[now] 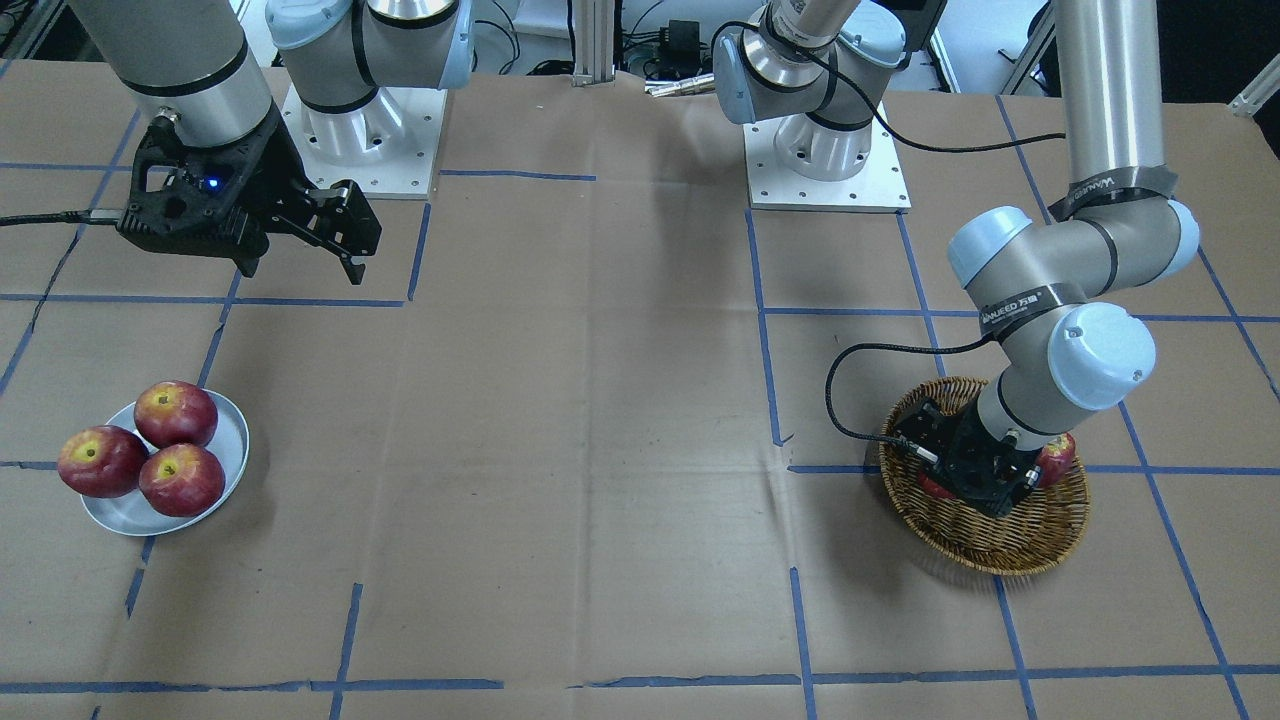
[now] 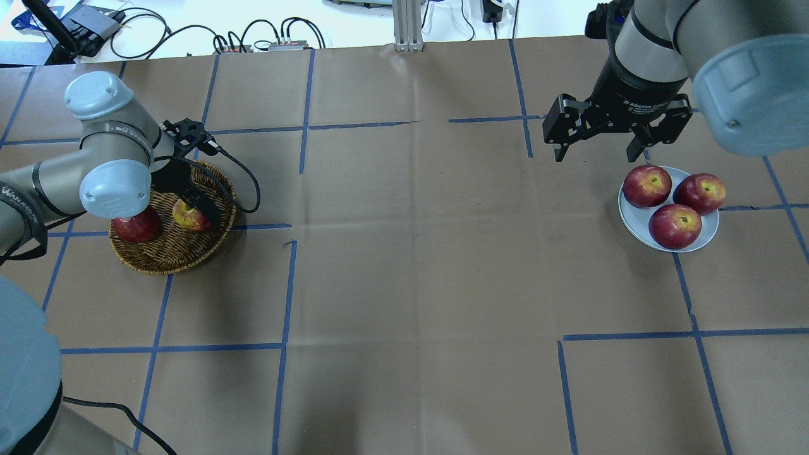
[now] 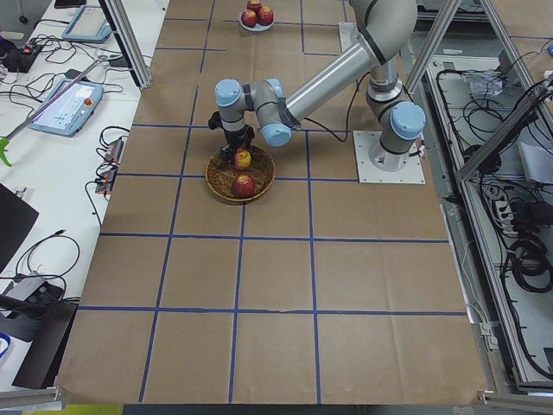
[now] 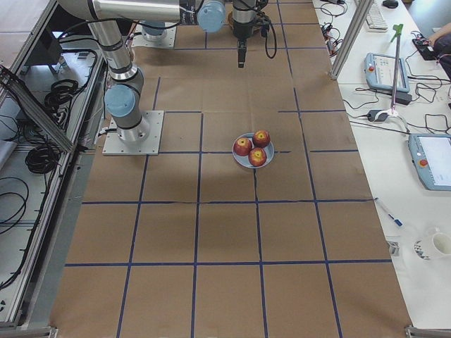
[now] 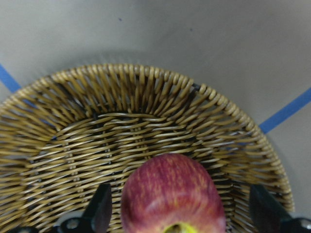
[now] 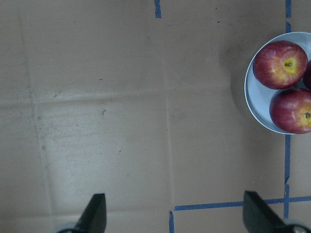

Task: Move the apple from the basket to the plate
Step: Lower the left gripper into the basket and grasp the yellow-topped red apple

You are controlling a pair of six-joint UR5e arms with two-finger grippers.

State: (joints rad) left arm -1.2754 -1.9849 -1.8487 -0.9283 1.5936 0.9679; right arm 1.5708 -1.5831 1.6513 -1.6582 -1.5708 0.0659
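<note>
The pinkish-red apple [image 5: 172, 196] with a yellow-green stem patch lies in the wicker basket [image 2: 165, 256]. It also shows in the overhead view [image 2: 188, 217]. My left gripper [image 5: 180, 213] is down in the basket and open. Its fingers [image 5: 101, 213] stand on either side of the apple with gaps, not touching it. A darker apple [image 2: 136, 227] lies beside it in the basket. The pale plate [image 2: 631, 218] at the other end holds three dark red apples. My right gripper [image 2: 600, 148] hangs open and empty above the table next to the plate.
Brown paper with blue tape lines covers the table [image 2: 411, 253]. The left arm's wrist [image 2: 114, 186] overhangs the basket's edge. A black cable [image 2: 243, 170] loops off the left wrist. Both arm bases [image 1: 360, 140] stand at the table's robot side.
</note>
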